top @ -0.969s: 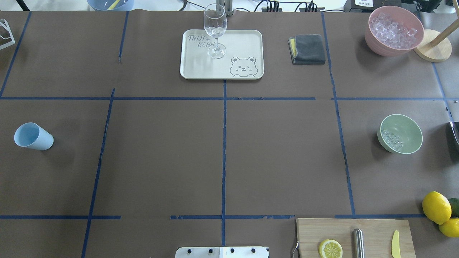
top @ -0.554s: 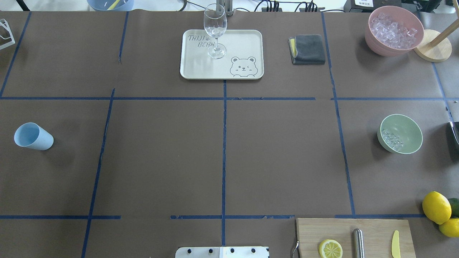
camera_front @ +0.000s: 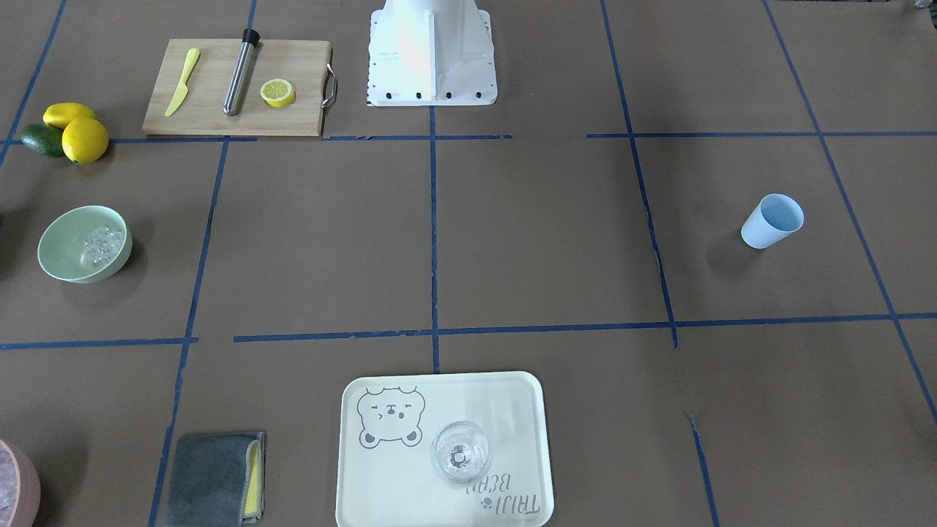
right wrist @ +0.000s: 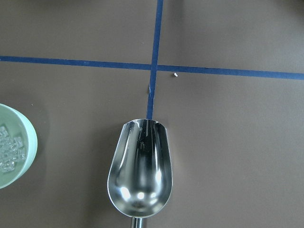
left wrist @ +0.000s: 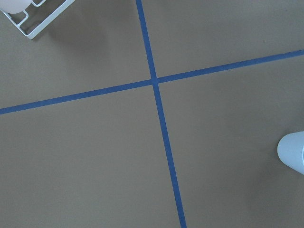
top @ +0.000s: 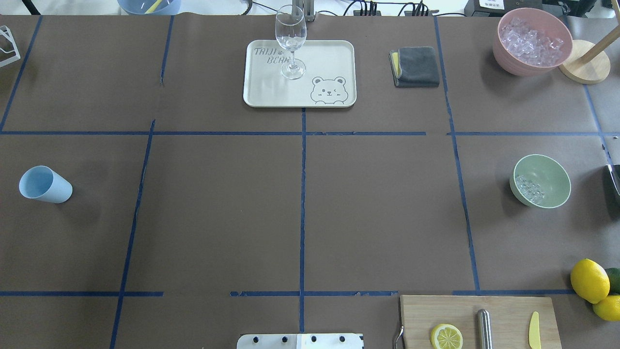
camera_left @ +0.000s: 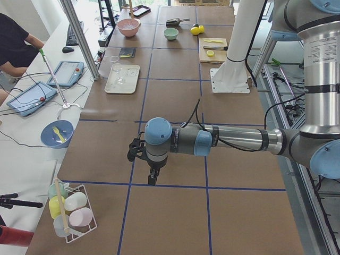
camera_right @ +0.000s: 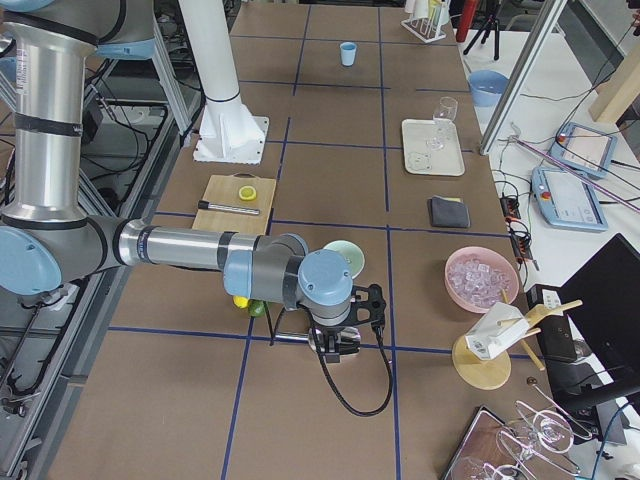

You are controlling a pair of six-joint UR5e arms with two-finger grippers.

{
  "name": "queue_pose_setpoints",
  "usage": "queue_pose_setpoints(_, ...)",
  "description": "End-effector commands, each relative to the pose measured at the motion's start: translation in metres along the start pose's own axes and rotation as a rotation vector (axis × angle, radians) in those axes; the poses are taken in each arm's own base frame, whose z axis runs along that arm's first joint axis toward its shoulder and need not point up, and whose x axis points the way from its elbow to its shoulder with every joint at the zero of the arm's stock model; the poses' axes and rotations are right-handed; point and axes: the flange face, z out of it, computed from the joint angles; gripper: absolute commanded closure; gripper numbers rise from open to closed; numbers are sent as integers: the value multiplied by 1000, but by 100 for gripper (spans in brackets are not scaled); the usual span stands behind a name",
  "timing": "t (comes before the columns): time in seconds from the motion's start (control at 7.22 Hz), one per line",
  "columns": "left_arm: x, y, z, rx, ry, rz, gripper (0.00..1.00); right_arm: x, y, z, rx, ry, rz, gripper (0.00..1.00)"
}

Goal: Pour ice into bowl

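The mint-green bowl stands at the table's right, with a handful of clear ice cubes in it. It also shows in the front view and at the left edge of the right wrist view. The blue cup stands upright at the far left, empty. An empty metal scoop lies right of the bowl; its handle leaves that view's bottom. My right gripper and left gripper show only in side views, so I cannot tell their state.
A pink tub of ice and a wooden stand are at the back right. A wine glass stands on a tray. There is also a grey cloth, a cutting board and lemons.
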Motion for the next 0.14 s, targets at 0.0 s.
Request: queue_pose_setpoints(0.0, 0, 0, -1, 1, 0, -1, 0, 0, 2, 0, 1, -1, 0, 0)
